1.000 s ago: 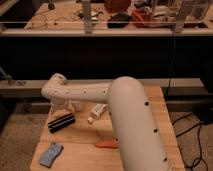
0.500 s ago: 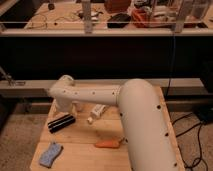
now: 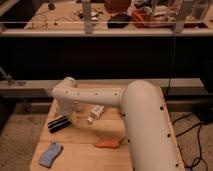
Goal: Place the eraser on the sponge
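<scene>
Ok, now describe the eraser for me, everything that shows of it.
The eraser is a black oblong block with thin pale stripes running along its length. It lies flat on the wooden table, near the left-hand edge in the camera view, angled so its right end sits farther back. The claw is right above that end; whether it touches the block cannot be told. The sponge lies apart, nearer the camera; the eraser is not on it.
</scene>
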Robot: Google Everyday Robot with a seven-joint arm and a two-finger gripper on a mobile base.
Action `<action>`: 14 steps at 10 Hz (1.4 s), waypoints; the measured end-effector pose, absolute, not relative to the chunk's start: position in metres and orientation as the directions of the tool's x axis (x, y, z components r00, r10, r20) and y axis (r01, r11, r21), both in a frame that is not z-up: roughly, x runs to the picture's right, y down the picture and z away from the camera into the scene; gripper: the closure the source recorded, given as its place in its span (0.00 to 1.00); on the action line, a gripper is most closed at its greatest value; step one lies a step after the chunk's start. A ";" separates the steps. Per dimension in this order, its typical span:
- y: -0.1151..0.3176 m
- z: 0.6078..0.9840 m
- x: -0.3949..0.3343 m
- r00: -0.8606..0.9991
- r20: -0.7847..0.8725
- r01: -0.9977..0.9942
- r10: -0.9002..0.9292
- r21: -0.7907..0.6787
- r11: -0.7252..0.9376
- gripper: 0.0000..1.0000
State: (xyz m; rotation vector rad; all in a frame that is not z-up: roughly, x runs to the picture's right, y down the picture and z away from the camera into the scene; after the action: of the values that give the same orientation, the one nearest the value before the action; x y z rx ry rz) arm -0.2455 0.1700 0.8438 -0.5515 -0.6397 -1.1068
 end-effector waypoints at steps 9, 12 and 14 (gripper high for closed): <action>0.192 0.864 -0.258 0.335 0.688 0.916 -0.644 -0.078 0.393 0.31; 0.193 0.863 -0.260 0.325 0.693 0.919 -0.643 -0.073 0.386 0.62; 0.190 0.861 -0.259 0.326 0.692 0.919 -0.644 -0.074 0.387 0.76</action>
State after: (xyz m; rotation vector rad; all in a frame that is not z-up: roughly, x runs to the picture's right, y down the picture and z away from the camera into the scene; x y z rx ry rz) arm -0.2593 0.1897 0.8609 -0.5087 -0.6321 -1.0833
